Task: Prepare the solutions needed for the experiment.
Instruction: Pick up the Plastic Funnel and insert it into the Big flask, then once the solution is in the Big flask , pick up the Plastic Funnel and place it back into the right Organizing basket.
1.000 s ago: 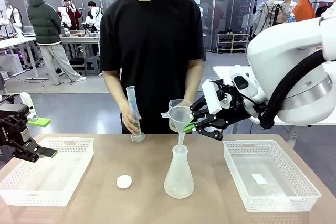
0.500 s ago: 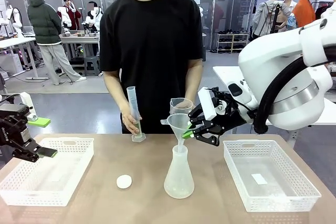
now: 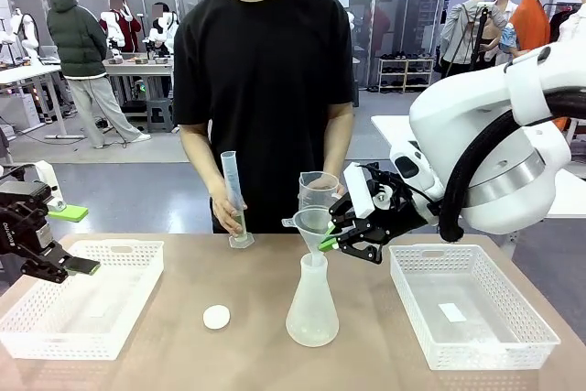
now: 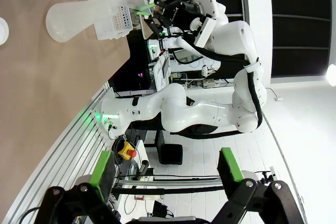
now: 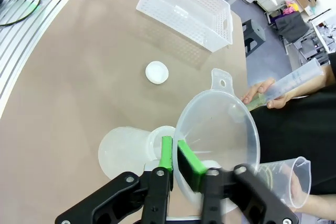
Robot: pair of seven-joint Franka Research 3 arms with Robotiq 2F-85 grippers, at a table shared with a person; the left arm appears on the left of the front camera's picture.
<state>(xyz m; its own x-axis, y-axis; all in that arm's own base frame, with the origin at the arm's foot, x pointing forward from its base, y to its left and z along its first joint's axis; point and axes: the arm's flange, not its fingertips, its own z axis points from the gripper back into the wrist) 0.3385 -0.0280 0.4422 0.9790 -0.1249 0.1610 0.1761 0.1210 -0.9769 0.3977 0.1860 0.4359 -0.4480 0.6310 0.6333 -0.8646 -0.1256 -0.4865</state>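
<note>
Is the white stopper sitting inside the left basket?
No, the white stopper lies on the bare table, between the left basket and the flask.

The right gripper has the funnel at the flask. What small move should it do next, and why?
Probably open the right gripper and back away. The funnel stem already sits in the flask neck, and the person holds a beaker just behind, likely to pour.

The right gripper comes down, lowering the clear plastic funnel so its stem sinks deeper into the clear conical flask on the worktop.
</note>
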